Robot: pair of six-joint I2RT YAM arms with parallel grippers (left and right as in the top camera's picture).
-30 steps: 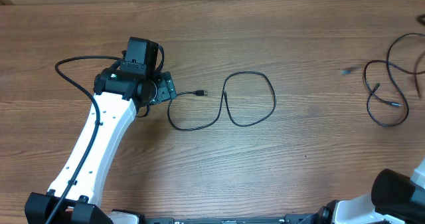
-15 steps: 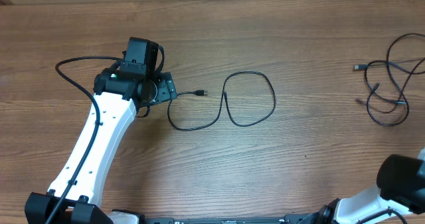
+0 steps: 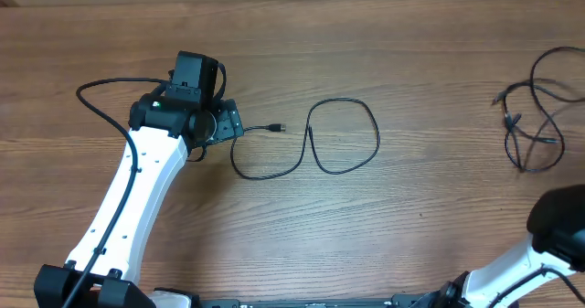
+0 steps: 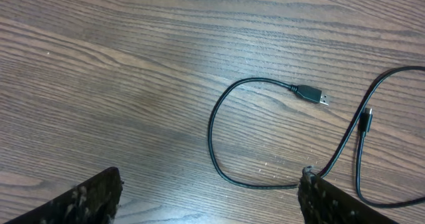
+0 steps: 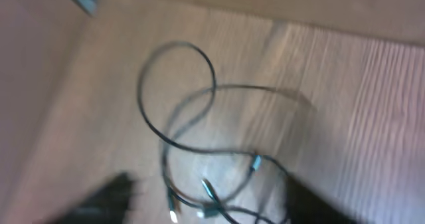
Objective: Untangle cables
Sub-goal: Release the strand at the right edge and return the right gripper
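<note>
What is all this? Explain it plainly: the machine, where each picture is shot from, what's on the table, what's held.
Two robot arms stand at a wooden table: the left arm and the right arm, each ending in a two-fingered pincer. One picture looks straight down; the other two come from wrist cameras. One black cable lies in loops mid-table; a tangled bunch of cables lies at the right edge. The left pincer stands open by the looped cable, holding nothing. The right wrist picture is blurred; the right pincer looks open above the bunch, gripping nothing visible.
</note>
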